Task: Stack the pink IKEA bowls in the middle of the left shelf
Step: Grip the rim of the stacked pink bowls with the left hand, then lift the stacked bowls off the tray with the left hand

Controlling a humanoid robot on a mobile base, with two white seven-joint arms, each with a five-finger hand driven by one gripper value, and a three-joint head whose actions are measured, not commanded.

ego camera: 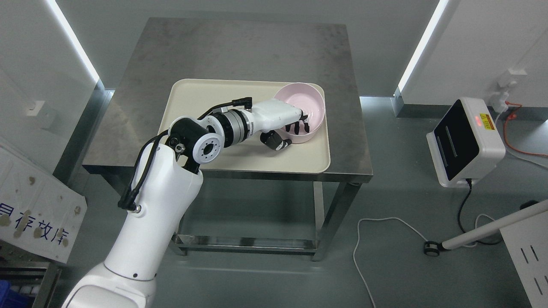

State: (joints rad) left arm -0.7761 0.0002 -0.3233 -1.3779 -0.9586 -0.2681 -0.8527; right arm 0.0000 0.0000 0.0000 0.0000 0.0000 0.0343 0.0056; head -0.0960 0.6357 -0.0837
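A pink bowl [306, 100] sits at the back right corner of a cream tray [205, 98] on a steel table [239, 47]. My left arm comes in from the lower left and stretches across the tray. My left hand [290, 134] is at the bowl's near left rim. Its black fingers [299, 126] curl over the rim into the bowl. The thumb [276, 142] presses on the outside wall, so the hand is shut on the rim. I see only one bowl, and no shelf is in view.
A white device with a black screen [464, 143] stands on the floor to the right, with cables [385, 231] trailing from it. A white wheeled bar [483, 233] lies at lower right. A white board with blue print [34, 222] leans at lower left.
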